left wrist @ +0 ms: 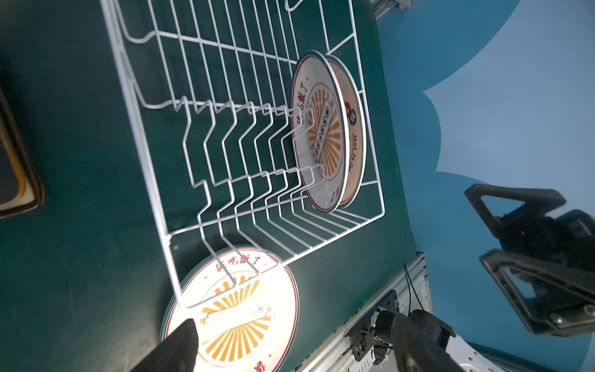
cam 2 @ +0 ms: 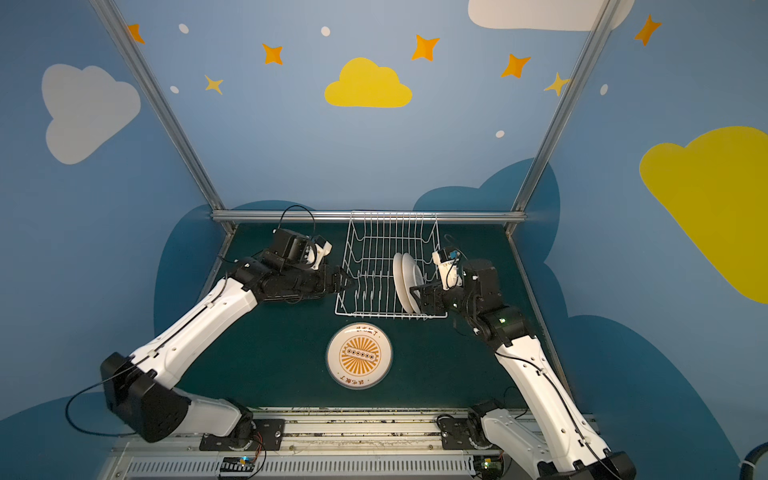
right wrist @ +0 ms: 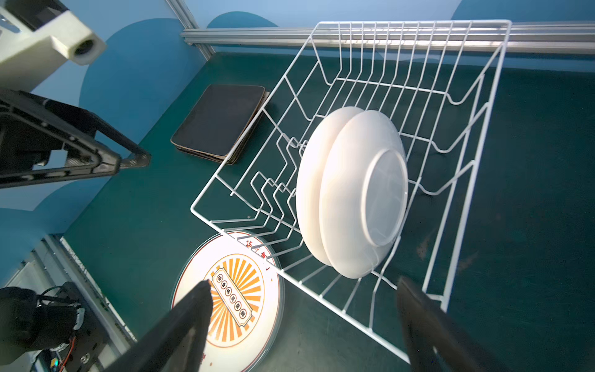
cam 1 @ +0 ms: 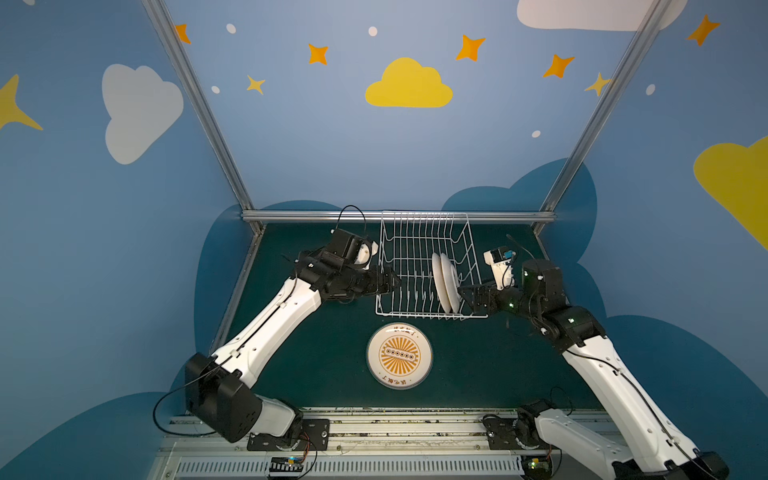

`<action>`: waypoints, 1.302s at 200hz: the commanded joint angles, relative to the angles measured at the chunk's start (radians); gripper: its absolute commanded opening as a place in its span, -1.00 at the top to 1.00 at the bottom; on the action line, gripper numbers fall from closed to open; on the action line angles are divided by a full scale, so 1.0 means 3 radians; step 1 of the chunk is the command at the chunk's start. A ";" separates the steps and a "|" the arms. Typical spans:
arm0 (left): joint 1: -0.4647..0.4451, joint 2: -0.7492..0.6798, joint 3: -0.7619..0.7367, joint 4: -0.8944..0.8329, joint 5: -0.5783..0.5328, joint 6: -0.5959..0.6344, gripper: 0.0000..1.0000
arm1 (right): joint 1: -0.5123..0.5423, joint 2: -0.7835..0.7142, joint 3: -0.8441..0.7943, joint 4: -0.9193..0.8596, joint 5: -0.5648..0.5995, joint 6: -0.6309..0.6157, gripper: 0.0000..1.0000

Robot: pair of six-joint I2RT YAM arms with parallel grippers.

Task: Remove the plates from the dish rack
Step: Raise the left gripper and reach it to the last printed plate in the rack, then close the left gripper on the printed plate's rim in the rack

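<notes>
Blue walls (cam 1: pixel 332 145) with clouds and stars enclose a dark green, felt-like surface (cam 1: pixel 316 353). At its far edge stands the white wire dish rack (cam 1: pixel 415 241), two glossy round plates (cam 1: pixel 445 282) upright at its right end. A sunburst-printed round plate (cam 1: pixel 400 356) lies flat between rack and near edge; black-backed rounded-square plates (right wrist: pixel 219 120) lie stacked toward the left edge. The left pincer (cam 1: pixel 395 281) and right pincer (cam 1: pixel 462 294) flank the rack, both gaping, empty.
</notes>
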 commanded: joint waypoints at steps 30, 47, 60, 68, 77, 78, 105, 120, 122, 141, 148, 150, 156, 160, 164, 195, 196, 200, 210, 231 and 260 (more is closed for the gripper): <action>-0.0123 0.0657 0.0446 0.0358 0.0187 -0.0178 -0.62 | -0.0112 -0.0199 -0.0076 -0.0064 0.0175 -0.0004 -0.78; -0.0182 0.0872 0.0628 0.0389 0.0243 -0.0260 -0.55 | -0.0177 -0.0189 -0.0071 -0.0133 0.0126 0.0039 -0.78; -0.0216 0.1049 0.0811 0.0313 0.0235 -0.0319 -0.48 | -0.0217 -0.0178 -0.0071 -0.0167 0.0082 0.0070 -0.78; -0.0248 0.1137 0.0896 0.0296 0.0233 -0.0345 -0.44 | -0.0243 -0.0178 -0.0078 -0.0181 0.0062 0.0084 -0.78; -0.0269 0.1221 0.0971 0.0298 0.0222 -0.0372 -0.39 | -0.0265 -0.0186 -0.0094 -0.0184 0.0045 0.0081 -0.78; -0.0276 0.1232 0.0979 0.0299 0.0220 -0.0375 -0.38 | -0.0265 -0.0186 -0.0094 -0.0184 0.0045 0.0081 -0.78; -0.0332 0.1452 0.1141 0.0358 0.0266 -0.0441 -0.28 | -0.0326 -0.0228 -0.0136 -0.0175 0.0019 0.0073 -0.78; -0.0373 0.1571 0.1252 0.0333 0.0265 -0.0431 -0.25 | -0.0354 -0.0242 -0.0158 -0.0168 0.0009 0.0065 -0.78; -0.0381 0.1589 0.1267 0.0324 0.0264 -0.0430 -0.25 | -0.0356 -0.0244 -0.0158 -0.0169 0.0009 0.0062 -0.78; -0.0420 0.1752 0.1434 0.0238 0.0284 -0.0417 -0.24 | -0.0389 -0.0254 -0.0174 -0.0167 -0.0006 0.0065 -0.79; -0.0434 0.1807 0.1483 0.0214 0.0278 -0.0411 -0.21 | -0.0396 -0.0257 -0.0178 -0.0162 -0.0007 0.0063 -0.79; -0.0441 0.1819 0.1498 0.0211 0.0280 -0.0410 -0.19 | -0.0401 -0.0259 -0.0181 -0.0156 -0.0010 0.0061 -0.78; -0.0447 0.1862 0.1532 0.0212 0.0287 -0.0405 -0.16 | -0.0409 -0.0260 -0.0184 -0.0158 -0.0019 0.0058 -0.78; -0.0450 0.1889 0.1552 0.0212 0.0280 -0.0400 -0.14 | -0.0415 -0.0260 -0.0179 -0.0158 -0.0026 0.0054 -0.79; -0.0458 0.1916 0.1578 0.0204 0.0271 -0.0399 -0.11 | -0.0424 -0.0260 -0.0169 -0.0162 -0.0035 0.0041 -0.78; -0.0482 0.2119 0.1830 0.0031 0.0131 -0.0353 0.08 | -0.0476 -0.0252 -0.0102 -0.0238 -0.0065 -0.0015 -0.79; -0.0482 0.2124 0.1833 0.0028 0.0131 -0.0351 0.08 | -0.0479 -0.0254 -0.0102 -0.0239 -0.0067 -0.0014 -0.79; -0.0482 0.2132 0.1847 0.0022 0.0110 -0.0351 0.09 | -0.0484 -0.0255 -0.0100 -0.0235 -0.0075 -0.0017 -0.79; -0.0482 0.2164 0.1864 0.0038 0.0103 -0.0361 0.12 | -0.0506 -0.0255 -0.0103 -0.0221 -0.0091 -0.0017 -0.79; -0.0490 0.2239 0.1940 0.0020 0.0103 -0.0364 0.19 | -0.0525 -0.0236 -0.0115 -0.0197 -0.0122 -0.0007 -0.79; -0.0500 0.2325 0.2026 -0.0084 0.0090 -0.0339 0.25 | -0.0547 -0.0209 -0.0108 -0.0181 -0.0155 0.0002 -0.79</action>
